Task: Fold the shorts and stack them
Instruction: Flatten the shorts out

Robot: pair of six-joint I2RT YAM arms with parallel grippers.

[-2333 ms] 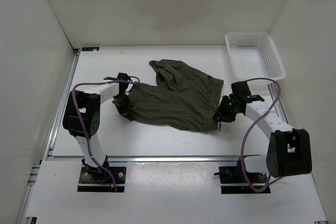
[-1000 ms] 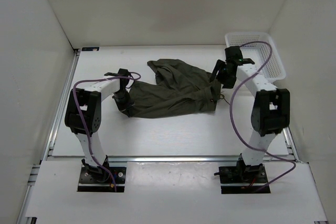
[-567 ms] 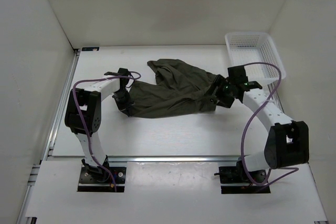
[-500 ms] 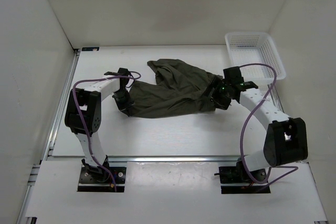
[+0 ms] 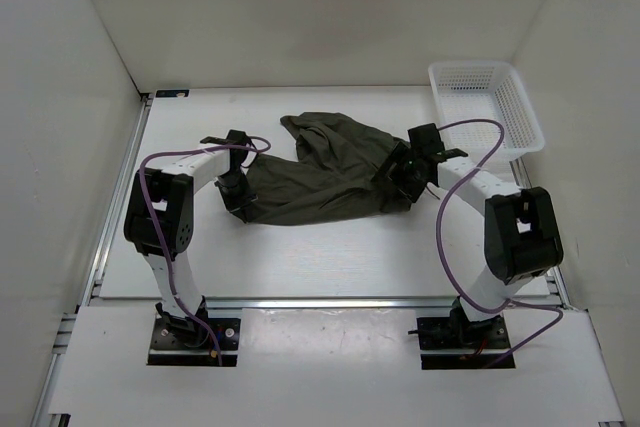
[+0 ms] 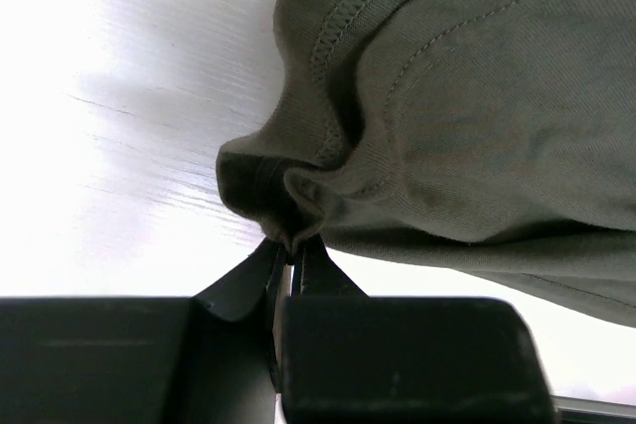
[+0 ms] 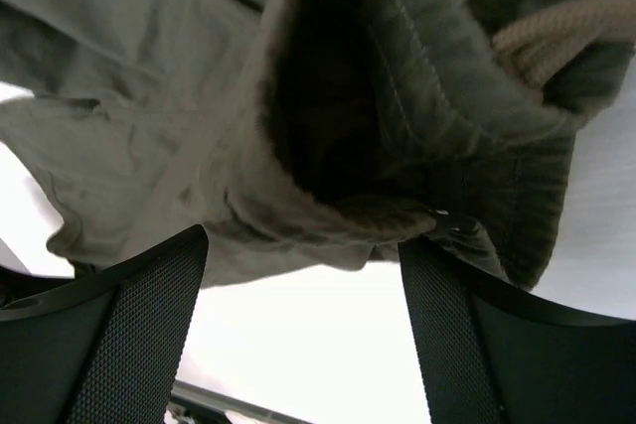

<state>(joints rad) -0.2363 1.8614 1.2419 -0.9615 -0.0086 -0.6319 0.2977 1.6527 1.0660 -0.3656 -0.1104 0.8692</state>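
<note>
White counter (image 5: pixel 330 257) carries the shorts (image 5: pixel 320 172) at frame centre, half-spread, waistband toward the right. The left hand (image 6: pixel 291 250) is clamped on a hem corner, likely anchoring the cloth. The right hand (image 5: pixel 400 175) straddles the waistband with fingers apart, seemingly lining up a grasp for folding. A basket (image 5: pixel 485 107) sits upper right.

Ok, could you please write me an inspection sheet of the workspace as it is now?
Surface: white table, no stains seen.
Job's things: shorts lying crumpled, unfolded; drawstring at the waistband.
Clutter: white basket, far right, apart from the shorts.
Grippers: left gripper shut on a hem fold of the shorts; right gripper open, waistband between its fingers.
Cables: purple cables loop off both arms.
Surroundings: white walls; nothing else seen.
</note>
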